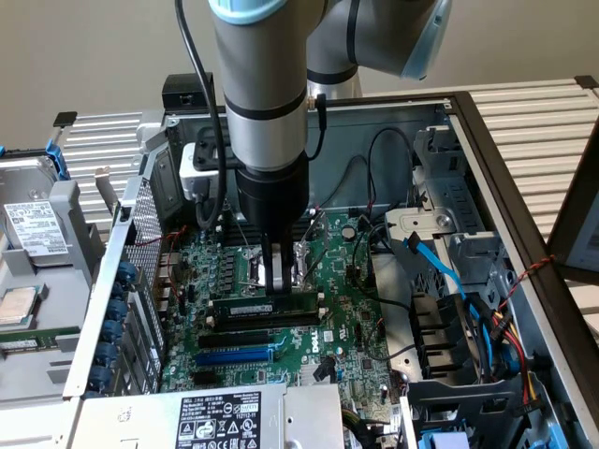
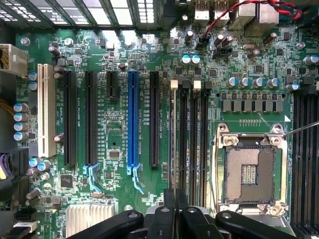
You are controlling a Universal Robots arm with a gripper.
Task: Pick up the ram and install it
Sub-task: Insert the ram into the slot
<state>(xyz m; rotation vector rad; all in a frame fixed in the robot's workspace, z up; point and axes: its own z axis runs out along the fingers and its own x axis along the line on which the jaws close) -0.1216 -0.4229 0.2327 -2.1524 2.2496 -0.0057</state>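
Observation:
The ram (image 1: pixel 267 306) is a long green stick with a white sticker. It stands upright on edge along the black memory slots (image 1: pixel 271 321) on the motherboard. My gripper (image 1: pixel 275 288) comes straight down on its top edge near the middle, with the fingers shut on it. In the wrist view the ram (image 2: pixel 173 149) shows edge-on as a thin line running away from my gripper (image 2: pixel 174 201), lined up with the slot that has a white clip (image 2: pixel 174 84). Whether it is pushed fully into the slot I cannot tell.
Beside the ram lie more black memory slots (image 2: pixel 192 139), the open CPU socket (image 2: pixel 249 172) and a blue expansion slot (image 2: pixel 132 119). Blue and black cables (image 1: pixel 449 271) hang on the exterior view's right. The case walls (image 1: pixel 126 271) close in, and a power supply (image 1: pixel 225 416) sits in front.

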